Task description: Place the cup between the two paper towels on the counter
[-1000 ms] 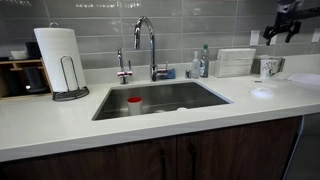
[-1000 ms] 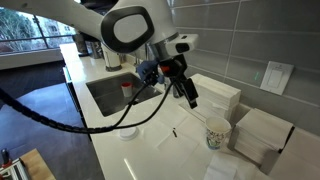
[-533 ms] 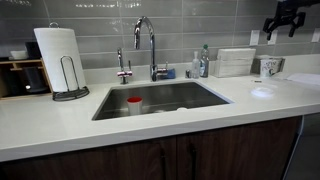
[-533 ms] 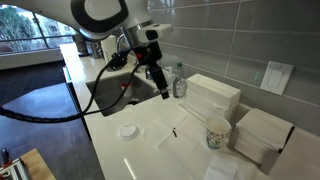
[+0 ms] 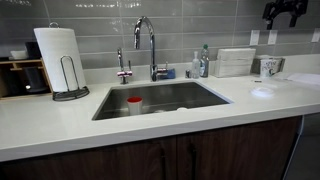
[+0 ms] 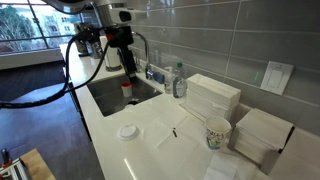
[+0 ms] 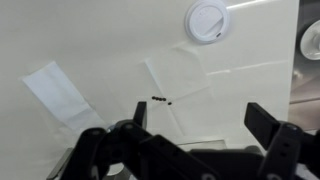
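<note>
Found cup point(image 6: 217, 132) upright on surface point(image 6: 140, 150) between two towel stacks point(image 6: 213, 97); judged placement complete. Saw tool point(image 7: 200, 127) well above, spread apart and empty; left only retreat, seemingly.

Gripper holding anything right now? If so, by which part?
Nothing is held. In the wrist view the gripper has its jaws apart with nothing between them; the cup stands on the counter, well away from it.
</note>
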`<state>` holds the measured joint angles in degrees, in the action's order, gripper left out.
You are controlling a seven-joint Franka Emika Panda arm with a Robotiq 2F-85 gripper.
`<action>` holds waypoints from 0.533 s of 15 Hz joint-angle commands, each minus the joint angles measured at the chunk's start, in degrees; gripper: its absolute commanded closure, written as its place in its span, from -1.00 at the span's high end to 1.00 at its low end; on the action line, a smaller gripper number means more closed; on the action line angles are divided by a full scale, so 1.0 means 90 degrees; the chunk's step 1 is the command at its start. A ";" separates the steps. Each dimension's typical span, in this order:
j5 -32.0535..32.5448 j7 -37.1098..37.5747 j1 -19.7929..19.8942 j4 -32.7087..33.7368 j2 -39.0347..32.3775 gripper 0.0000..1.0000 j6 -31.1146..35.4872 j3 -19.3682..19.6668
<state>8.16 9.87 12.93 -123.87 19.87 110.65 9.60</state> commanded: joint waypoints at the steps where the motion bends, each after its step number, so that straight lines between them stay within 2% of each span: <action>1: -0.0084 -0.0171 -0.0025 0.0014 0.0065 1.00 -0.0078 0.0003; 8: -0.0139 -0.0366 -0.0036 -0.0019 0.0143 1.00 -0.0110 0.0024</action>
